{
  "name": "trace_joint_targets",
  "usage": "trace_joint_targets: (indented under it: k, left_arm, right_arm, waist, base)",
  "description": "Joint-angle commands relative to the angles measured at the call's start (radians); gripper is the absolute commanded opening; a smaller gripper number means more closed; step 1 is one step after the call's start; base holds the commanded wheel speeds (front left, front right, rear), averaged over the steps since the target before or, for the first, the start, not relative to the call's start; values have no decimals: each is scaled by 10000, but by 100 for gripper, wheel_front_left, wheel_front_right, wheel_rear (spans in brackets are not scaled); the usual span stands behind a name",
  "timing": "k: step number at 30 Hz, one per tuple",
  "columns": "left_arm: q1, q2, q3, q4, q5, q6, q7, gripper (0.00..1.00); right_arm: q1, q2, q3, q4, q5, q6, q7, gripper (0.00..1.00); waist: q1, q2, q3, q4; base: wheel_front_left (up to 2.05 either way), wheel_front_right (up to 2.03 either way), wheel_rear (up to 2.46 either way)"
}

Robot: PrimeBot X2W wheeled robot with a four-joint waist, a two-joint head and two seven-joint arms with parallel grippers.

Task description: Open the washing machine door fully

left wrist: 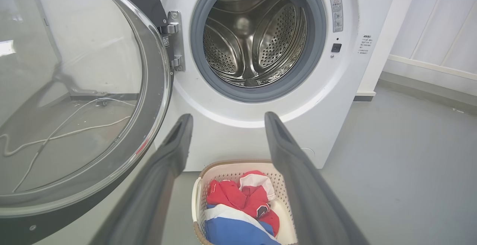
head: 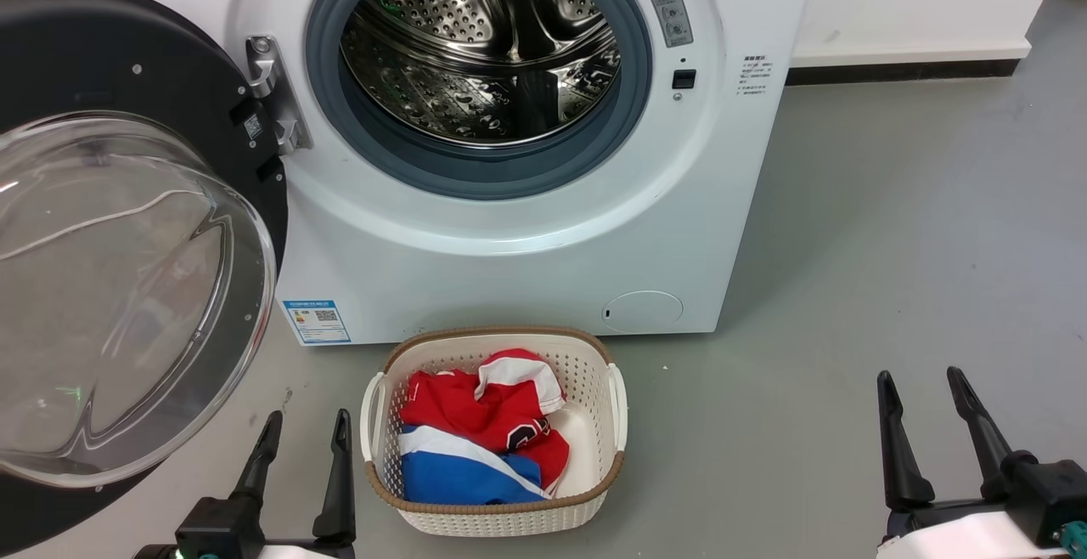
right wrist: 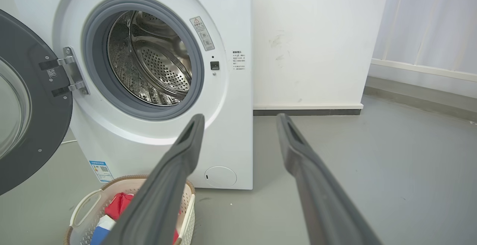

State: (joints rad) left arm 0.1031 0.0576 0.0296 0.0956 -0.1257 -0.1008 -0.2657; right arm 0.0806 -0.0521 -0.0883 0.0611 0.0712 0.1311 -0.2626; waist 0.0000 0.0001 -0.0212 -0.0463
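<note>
So the washing machine door (head: 102, 304) hangs swung out, black ring around clear bulging glass, just up-left of the released left gripper (head: 307, 415). The right gripper (head: 918, 374) is released too. A laundry basket (head: 497, 512) of clothes (head: 475, 423) sits between them.

floor: smooth grey floor (head: 892, 228), evenly lit | wall: plain white wall (right wrist: 309, 40), scuffed, edged by dark skirting strip (right wrist: 305, 112) | right: pale barred window panel (right wrist: 428, 25) seen

The washing machine door (head: 127, 236) juts out on the left — it crowds that side. The drum mouth (head: 480, 58) is unblocked. A laundry basket (head: 509, 518) sits low before it, with open floor (head: 892, 270) to the right.
</note>
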Motion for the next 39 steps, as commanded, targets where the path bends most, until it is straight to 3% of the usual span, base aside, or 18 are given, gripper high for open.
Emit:
trace_joint_targets:
  k: [1,15,29,30,33,39]
  left_arm:
    - [105,-16,14,-40,58,46,23,100]
    - [78,-73,-82,-130,201,84,23,100]
    - [62,-77,-201,-22,-44,428,23,100]
    - [58,-65,-205,17,-19,401,-4,0]
    - [121,-75,-200,293,-82,391,24,0]
    - [-121,-74,-66,449,-1313,333,383,0]
  right_arm:
    - [46,30,5,-25,26,-7,-30,100]
    - [-60,32,-27,15,159,-7,-31,100]
    - [-50,31,-48,15,179,-7,-32,100]
    - [7,2,-31,54,153,0,2,0]
    - [63,10,-22,325,217,0,57,0]
    - [-132,10,-61,474,1495,0,387,0]
  waist:
    - [0,-1,12,-25]
    - [0,-1,-3,12]
    - [0,-1,-16,160]
    - [0,-1,-16,161]
    - [0,-1,-15,164]
    - [0,-1,-3,178]
  base:
    - [0,0,0]
    - [0,0,0]
    - [0,0,0]
    - [0,0,0]
    - [0,0,0]
    - [0,0,0]
